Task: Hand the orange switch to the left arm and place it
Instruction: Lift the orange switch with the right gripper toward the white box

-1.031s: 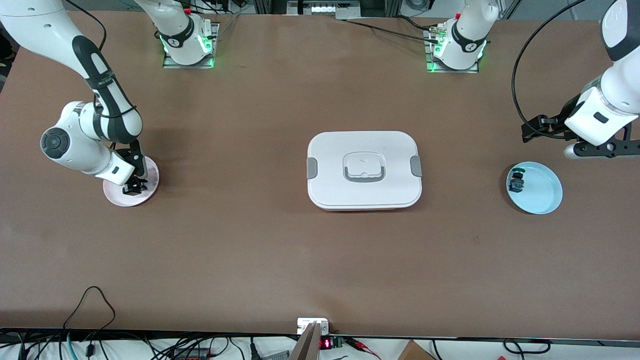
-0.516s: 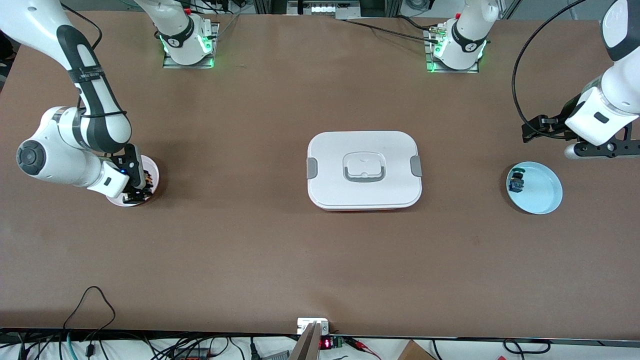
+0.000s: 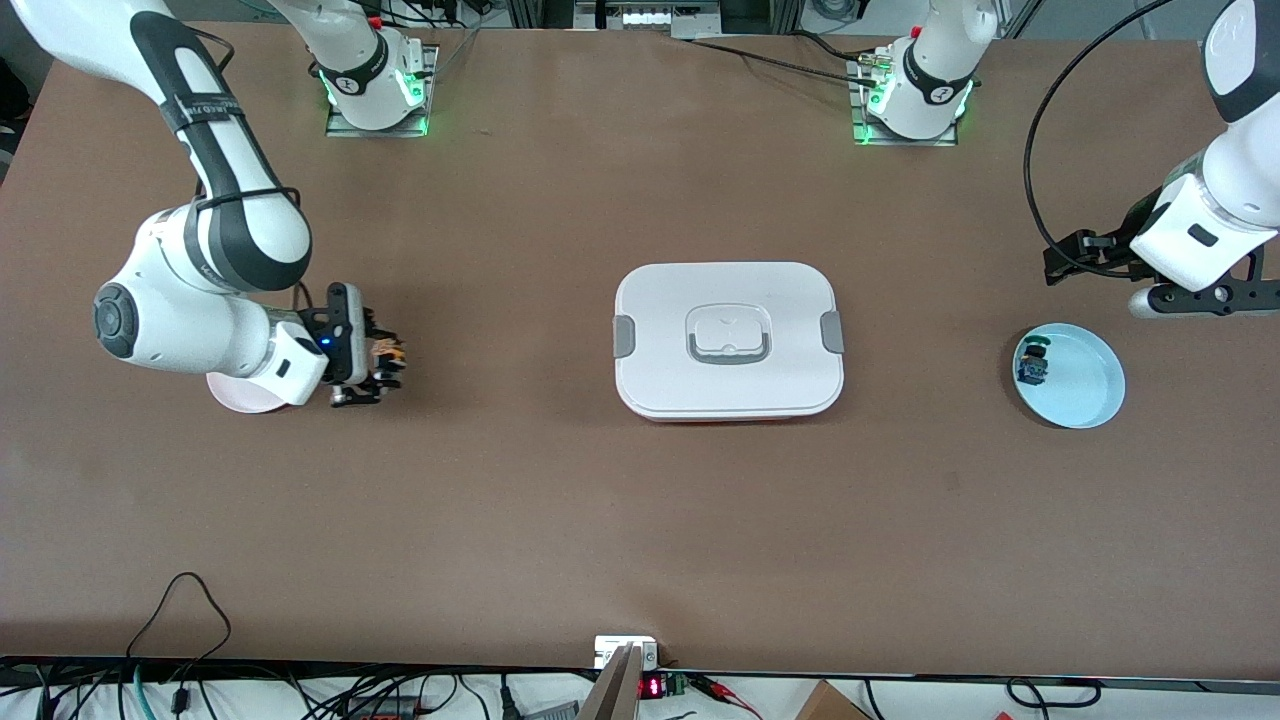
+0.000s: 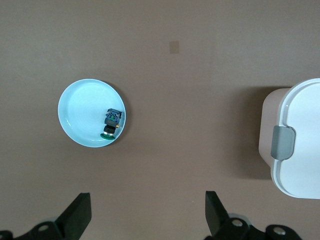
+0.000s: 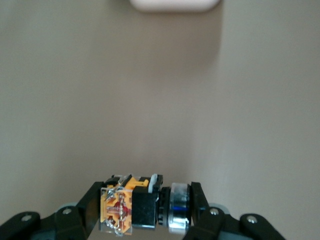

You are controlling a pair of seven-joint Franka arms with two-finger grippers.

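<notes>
My right gripper [image 3: 385, 365] is shut on the orange switch [image 3: 391, 352] and holds it above the bare table, beside the pink plate [image 3: 238, 393] on the box's side. In the right wrist view the orange switch [image 5: 117, 210] lies crosswise between the fingers [image 5: 197, 202], its orange block at one end and its cap at the other. The white box [image 3: 728, 340] stands at the table's middle, and its edge [image 5: 175, 4] shows ahead of the right gripper [image 5: 146, 212]. My left gripper [image 3: 1205, 298] waits open and empty [image 4: 147, 215] above the table by the light blue plate [image 3: 1085, 385].
The light blue plate [image 4: 82, 117] holds a small dark switch with a green-blue cap [image 4: 112, 122] at the left arm's end. The box's grey clip [image 4: 282, 142] shows in the left wrist view. Cables and a small device [image 3: 625, 650] line the table's near edge.
My right gripper has risen off the pink plate with the orange switch and moved toward the box. The left arm has not moved.
</notes>
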